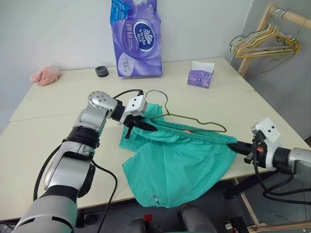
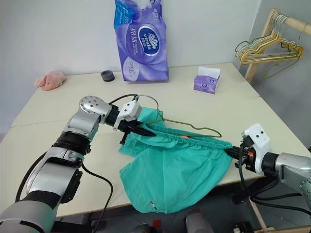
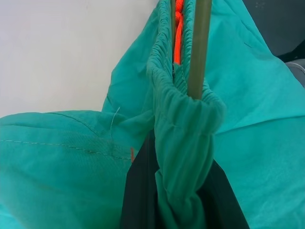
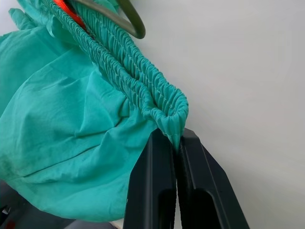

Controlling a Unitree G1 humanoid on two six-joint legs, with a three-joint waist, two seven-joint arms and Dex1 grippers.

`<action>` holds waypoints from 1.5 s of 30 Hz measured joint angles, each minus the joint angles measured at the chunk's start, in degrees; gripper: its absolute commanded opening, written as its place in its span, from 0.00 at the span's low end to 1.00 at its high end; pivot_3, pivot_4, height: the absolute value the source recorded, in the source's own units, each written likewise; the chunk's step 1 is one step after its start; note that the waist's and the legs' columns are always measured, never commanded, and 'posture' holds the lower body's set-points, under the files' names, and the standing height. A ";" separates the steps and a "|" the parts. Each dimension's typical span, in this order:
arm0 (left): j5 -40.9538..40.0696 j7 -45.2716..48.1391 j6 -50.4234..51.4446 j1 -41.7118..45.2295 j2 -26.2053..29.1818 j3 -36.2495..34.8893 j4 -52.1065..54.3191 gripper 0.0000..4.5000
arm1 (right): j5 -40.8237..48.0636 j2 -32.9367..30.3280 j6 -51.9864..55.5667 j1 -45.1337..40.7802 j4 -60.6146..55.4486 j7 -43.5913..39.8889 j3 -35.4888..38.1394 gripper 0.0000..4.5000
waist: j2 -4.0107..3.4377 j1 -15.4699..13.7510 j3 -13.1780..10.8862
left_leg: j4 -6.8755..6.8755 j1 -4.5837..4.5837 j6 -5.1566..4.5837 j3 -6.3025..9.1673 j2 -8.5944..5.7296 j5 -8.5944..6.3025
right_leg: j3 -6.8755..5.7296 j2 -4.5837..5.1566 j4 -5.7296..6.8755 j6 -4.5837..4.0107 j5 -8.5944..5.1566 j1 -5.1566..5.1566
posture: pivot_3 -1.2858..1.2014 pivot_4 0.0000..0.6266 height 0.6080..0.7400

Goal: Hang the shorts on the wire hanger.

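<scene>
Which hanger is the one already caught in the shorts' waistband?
The single olive-green wire hanger held up above the table, its lower wire running inside the shorts waistband. The bunch of hangers on the wooden rack is untouched.

Thin matt cloth shorts (image 1: pixel 180 160) – smooth olive wire hanger (image 1: pixel 194 119)

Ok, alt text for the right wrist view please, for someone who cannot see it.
The right tool, shut, pinches the end of the gathered waistband of the teal shorts, which stretch away from it over a pale table. Near the far end of the waistband, a bend of the olive wire hanger lies against the fabric.
</scene>
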State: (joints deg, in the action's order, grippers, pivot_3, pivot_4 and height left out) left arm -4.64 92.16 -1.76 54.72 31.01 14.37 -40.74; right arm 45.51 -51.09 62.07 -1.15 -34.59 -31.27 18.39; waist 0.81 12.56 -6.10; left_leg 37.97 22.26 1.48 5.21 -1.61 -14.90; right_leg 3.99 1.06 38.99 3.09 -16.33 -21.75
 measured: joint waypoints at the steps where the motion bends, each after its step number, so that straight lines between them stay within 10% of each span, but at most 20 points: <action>1: -0.03 0.00 0.08 0.00 0.00 0.00 0.01 0.00 | -0.07 -0.02 -0.14 0.03 0.01 0.00 0.00 0.00 | 0.00 0.00 0.00 | 0.00 0.00 0.00 0.00 0.00 0.00 | 0.00 0.00 0.00 0.00 0.00 0.00 | 0.41 0.10 1.00; 29: 4.31 -4.03 -8.62 -0.24 1.22 3.83 -4.46 0.00 | 0.45 -4.84 0.60 -7.38 -5.80 -2.15 -3.08 0.00 | 0.00 0.02 0.00 | 0.00 0.00 0.00 -0.04 0.00 0.00 | 0.02 0.02 -0.01 0.00 0.00 -0.01 | 0.40 0.09 1.00; 45: 6.17 -10.53 -8.56 0.01 -2.73 3.45 -5.15 0.00 | -8.34 -1.93 1.91 -31.71 -5.83 -1.10 -28.95 0.00 | -0.05 0.59 0.03 | 0.10 0.50 0.00 0.09 0.03 0.01 | -0.03 0.24 0.07 -0.04 0.03 -0.52 | 0.40 0.08 1.00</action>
State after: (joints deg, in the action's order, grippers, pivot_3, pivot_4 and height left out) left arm 1.53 81.63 -10.32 54.74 28.29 17.82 -45.89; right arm 37.16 -53.02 63.99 -32.86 -40.42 -32.37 -10.57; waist 0.76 13.15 -6.06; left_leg 38.07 22.76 1.48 5.29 -1.58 -14.89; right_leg 3.97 1.30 39.05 3.05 -16.30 -22.27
